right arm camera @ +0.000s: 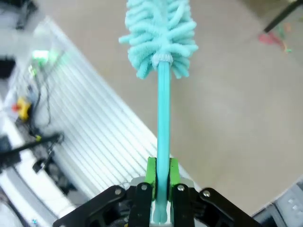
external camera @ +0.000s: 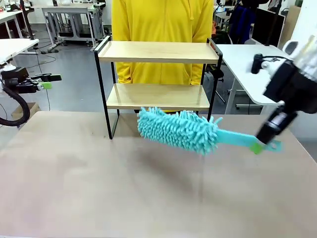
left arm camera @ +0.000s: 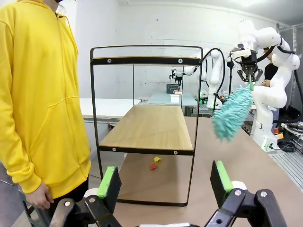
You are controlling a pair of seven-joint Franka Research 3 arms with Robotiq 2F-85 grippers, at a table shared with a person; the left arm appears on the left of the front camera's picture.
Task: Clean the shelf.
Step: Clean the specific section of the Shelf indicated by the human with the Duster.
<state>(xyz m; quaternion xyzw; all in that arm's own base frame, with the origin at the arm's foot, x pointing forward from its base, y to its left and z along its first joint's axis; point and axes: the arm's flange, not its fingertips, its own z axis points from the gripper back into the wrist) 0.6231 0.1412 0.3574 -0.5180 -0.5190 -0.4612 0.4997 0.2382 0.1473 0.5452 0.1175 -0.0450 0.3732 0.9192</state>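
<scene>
- A tan desk [external camera: 99,188] runs across the front view, with a person in a yellow hoodie [external camera: 158,20] standing at its far edge, directly behind the shelf.
- The shelf [external camera: 158,52], two light wooden boards in a thin black frame, stands upright on the far half of the desk near the middle, between the person and the robot. Both boards are bare.
- A turquoise duster [external camera: 178,130] hangs above the desk on the robot's side of the shelf, level with the lower board. Its shaggy head points toward the robot's left and its straight handle runs back to the right. The left wrist view shows it apart from the frame.
- The right gripper [external camera: 262,144] has its green-padded fingers [right arm camera: 150,171] clamped on the end of the duster handle.
- The left gripper [external camera: 49,81] is held off the desk's left edge, well apart from the shelf, its fingers [left arm camera: 106,182] spread wide with nothing between them.
- A small red piece [left arm camera: 153,166] and a small yellow piece [left arm camera: 157,159] lie on the desk under the lower board.
</scene>
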